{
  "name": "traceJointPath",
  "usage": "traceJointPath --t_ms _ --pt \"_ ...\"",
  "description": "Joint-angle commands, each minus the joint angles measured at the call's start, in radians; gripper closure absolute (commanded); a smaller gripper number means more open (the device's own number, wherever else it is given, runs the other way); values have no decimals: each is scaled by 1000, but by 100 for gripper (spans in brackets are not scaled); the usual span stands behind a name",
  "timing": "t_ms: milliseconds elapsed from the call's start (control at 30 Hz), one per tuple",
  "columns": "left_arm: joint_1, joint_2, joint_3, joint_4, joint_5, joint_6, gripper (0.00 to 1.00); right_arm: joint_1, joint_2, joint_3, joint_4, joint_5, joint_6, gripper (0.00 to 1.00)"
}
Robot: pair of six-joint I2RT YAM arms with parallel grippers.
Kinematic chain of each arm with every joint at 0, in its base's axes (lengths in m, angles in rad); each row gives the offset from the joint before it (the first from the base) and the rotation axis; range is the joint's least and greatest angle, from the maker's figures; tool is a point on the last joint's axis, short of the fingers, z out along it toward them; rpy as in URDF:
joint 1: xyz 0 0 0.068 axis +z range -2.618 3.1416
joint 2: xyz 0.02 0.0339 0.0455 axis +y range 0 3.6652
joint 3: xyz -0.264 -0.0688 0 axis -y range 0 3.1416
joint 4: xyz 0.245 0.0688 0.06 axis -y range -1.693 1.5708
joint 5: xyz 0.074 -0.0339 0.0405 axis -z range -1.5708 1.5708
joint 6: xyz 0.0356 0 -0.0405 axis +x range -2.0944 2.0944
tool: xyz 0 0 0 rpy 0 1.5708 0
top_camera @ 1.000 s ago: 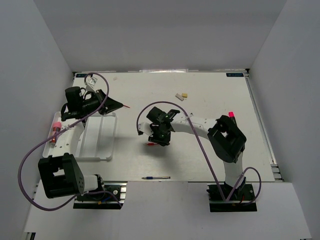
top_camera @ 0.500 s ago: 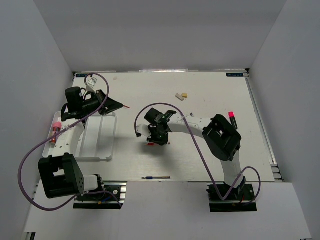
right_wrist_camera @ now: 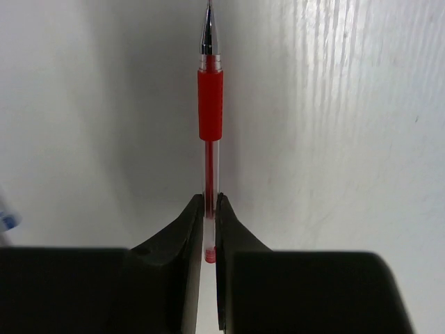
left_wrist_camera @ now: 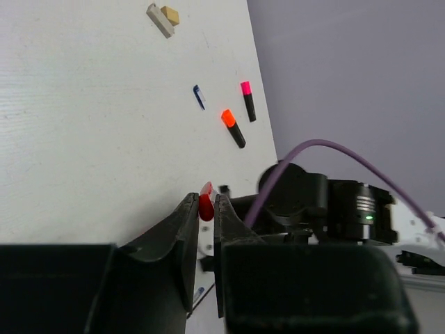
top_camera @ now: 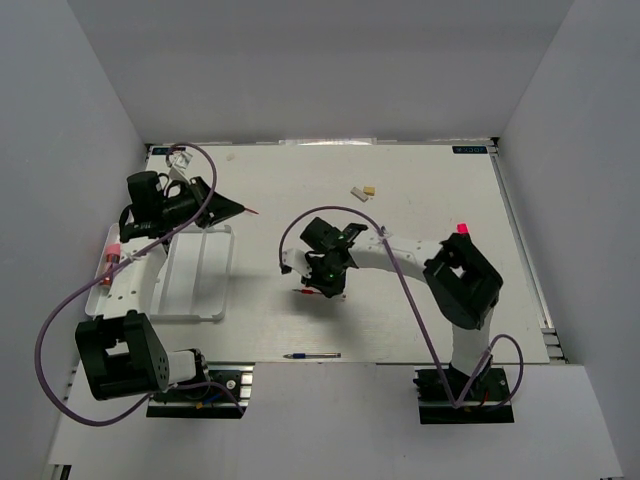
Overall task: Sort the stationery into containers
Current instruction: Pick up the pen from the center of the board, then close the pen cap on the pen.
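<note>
White table (top_camera: 420,190) carried the red pen (right_wrist_camera: 210,104) at its middle, clear barrel now pinched by the right fingers (right_wrist_camera: 182,236), spread a second earlier: ready to lift. The left fingers (left_wrist_camera: 174,236) stayed clamped on a second red pen (left_wrist_camera: 206,207) near the tray's (top_camera: 195,285) far edge.

Bare table (top_camera: 430,180) lies far and right. Obstacles: erasers (top_camera: 363,192) far centre, blue pen (top_camera: 312,355) near edge, left arm (top_camera: 142,283) over tray (top_camera: 224,272), right arm (top_camera: 397,251) across the middle.

My white table (top_camera: 430,190) sits between grey walls (top_camera: 320,60); a blue label (top_camera: 468,149) marks its far right corner.
</note>
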Motion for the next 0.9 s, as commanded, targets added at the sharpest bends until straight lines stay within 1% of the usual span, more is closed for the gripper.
traceJointPath --t_ms 0,67,100,133,167,233,267,333,367,400,433,533,667,700,767,800,867 --pt "11 -7 80 -33 -2 62 100 -27 -188 -4 -49 -129 122 100" --pt "-1 -13 80 -30 -37 97 100 -41 -241 -9 -36 -158 192 100" --pt "-10 -24 74 -23 -47 108 100 -72 -279 -5 -33 -201 211 100" --pt "-11 -36 42 12 -51 114 100 -81 -293 8 -33 -224 231 100" --pt "-21 -73 8 64 -53 66 100 -99 -310 14 -33 -246 268 100" --pt "-21 -102 -72 176 -60 16 100 -118 -322 36 -23 -310 303 100" --pt "-32 -114 -87 189 -61 6 100 -123 -319 45 -21 -351 331 100" --pt "-47 -119 -115 250 -44 -22 100 -132 -313 65 -15 -385 358 100" --pt "-58 -119 -143 273 -39 -66 100 -136 -310 74 3 -408 390 100" --pt "-58 -119 -153 323 -31 -89 100 -141 -310 74 23 -413 407 100" --pt "-69 -115 -158 339 -16 -106 100 -142 -308 77 34 -413 417 100" --pt "-105 -87 -144 333 -10 -137 100 -139 -305 85 63 -408 432 100" --pt "-135 -29 -157 417 96 -214 100 -142 -307 85 59 -379 414 100" --pt "-150 -21 -151 419 108 -212 100 -139 -308 84 48 -378 411 100" --pt "-164 14 -121 360 137 -156 100 -142 -316 77 40 -375 408 100" --pt "-175 23 -94 305 145 -133 100 -143 -319 71 43 -373 408 100" --pt "-175 51 -74 260 165 -82 100 -139 -331 67 45 -365 408 100"
